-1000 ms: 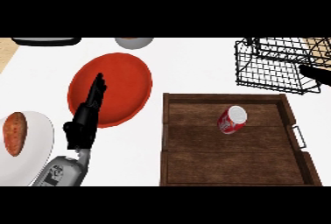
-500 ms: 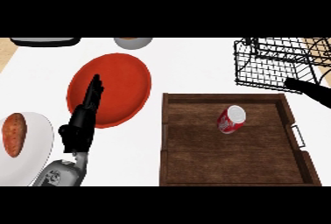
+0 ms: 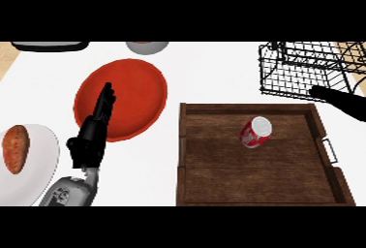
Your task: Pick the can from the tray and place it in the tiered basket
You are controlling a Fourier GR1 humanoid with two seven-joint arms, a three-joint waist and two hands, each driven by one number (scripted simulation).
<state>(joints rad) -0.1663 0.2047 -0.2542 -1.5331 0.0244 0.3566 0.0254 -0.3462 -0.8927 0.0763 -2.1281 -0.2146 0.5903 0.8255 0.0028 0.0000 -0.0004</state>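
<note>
Can (image 3: 255,133), red with pale top, standing slightly tilted in far half of wooden tray (image 3: 214,189), nearer the back wall than the front, apart from every wall. Not held. Right hand (image 3: 342,100) entering from right edge, above tray's far right corner, in front of wire basket (image 3: 286,72); only a dark pointed shape visible, fingers impossible to judge, so grip state unknown. Nothing in it as far as visible. Left hand (image 3: 91,140) resting at left, fingers straight and released, lying over edge of red plate (image 3: 136,92), holding nothing.

Step in hand, by judgement: reach toward can, grasp not begun. To do well: come in over tray's right wall, not through it; clear metal handle (image 3: 330,150) on that side. Approach can from right side or above, wrap around body mid-height, avoid knocking the tilted top. Lift straight up past tray wall before swinging toward basket.

Room: open tray floor all around can, most of it in near half. Basket just beyond tray's far right corner, short carry. Basket's wire rim and front face the main snag on the way in; need height first. White plate (image 3: 43,164) with a brown food item (image 3: 16,149) at far left, grey bowl (image 3: 146,47) at top, both well apart from the path.
</note>
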